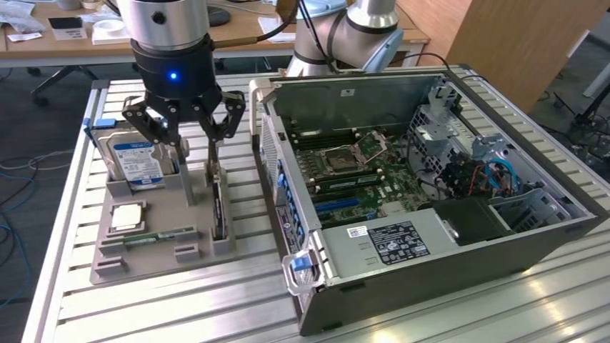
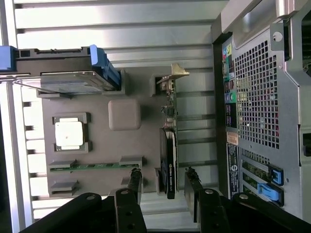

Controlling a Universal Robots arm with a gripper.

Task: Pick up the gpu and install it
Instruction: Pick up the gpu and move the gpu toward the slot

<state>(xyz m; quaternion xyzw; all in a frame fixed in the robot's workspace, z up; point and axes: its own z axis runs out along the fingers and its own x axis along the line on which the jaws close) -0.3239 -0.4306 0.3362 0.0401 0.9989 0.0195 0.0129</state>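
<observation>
The gpu (image 1: 218,200) stands on edge in a slot along the grey holder (image 1: 167,207), on the side nearest the computer case. In the wrist view the gpu (image 2: 170,158) appears as a thin dark card with its silver bracket at the far end. My gripper (image 1: 191,150) hangs just above the holder with its fingers apart. The wrist view shows my gripper (image 2: 164,180) with one finger on each side of the card's near end, a gap on both sides, touching nothing.
The holder also carries a hard drive (image 1: 133,161) with a blue-white label, a processor chip (image 1: 127,216) and a memory stick (image 1: 157,236). An open computer case (image 1: 419,179) lies at the exterior view's right, its perforated back panel (image 2: 262,97) close beside the holder. All rests on a slatted metal table (image 1: 143,307).
</observation>
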